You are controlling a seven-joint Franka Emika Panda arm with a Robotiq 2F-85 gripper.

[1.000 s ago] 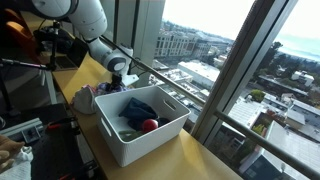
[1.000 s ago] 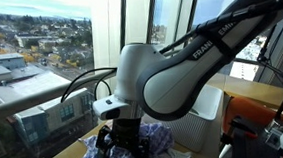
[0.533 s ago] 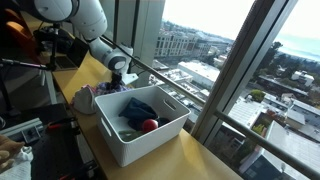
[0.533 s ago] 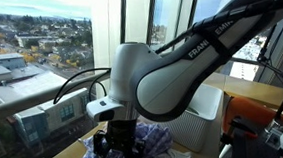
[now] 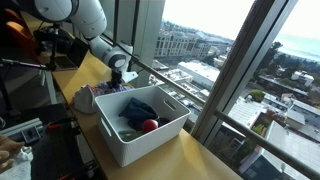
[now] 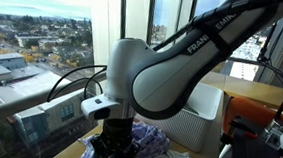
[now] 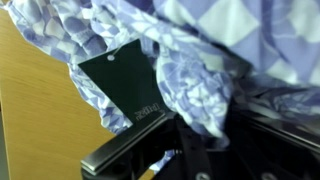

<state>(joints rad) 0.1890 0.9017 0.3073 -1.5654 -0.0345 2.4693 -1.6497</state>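
A blue-and-white patterned cloth (image 7: pixel 190 80) with a dark green tag (image 7: pixel 125 85) fills the wrist view, lying on the wooden counter (image 7: pixel 30 110). A bunched fold of it hangs down between my gripper's (image 7: pixel 195 140) dark fingers (image 7: pixel 120 155), which have closed in on it. In both exterior views the gripper (image 5: pixel 118 78) (image 6: pixel 114 141) points down into the cloth pile (image 5: pixel 85 98) (image 6: pixel 151 143) by the window, just behind the white bin (image 5: pixel 130 142). How firmly the fold is pinched is partly hidden by the cloth itself.
The white bin holds a dark blue garment (image 5: pixel 140 108) and a red object (image 5: pixel 148 125). A window with a metal rail (image 5: pixel 175 85) runs along the counter's far side. Equipment and cables (image 5: pixel 30 125) crowd the counter's near side.
The jaws have closed from wide open onto the cloth fold. The arm has shifted slightly sideways; the cloth has bunched up around the fingers.
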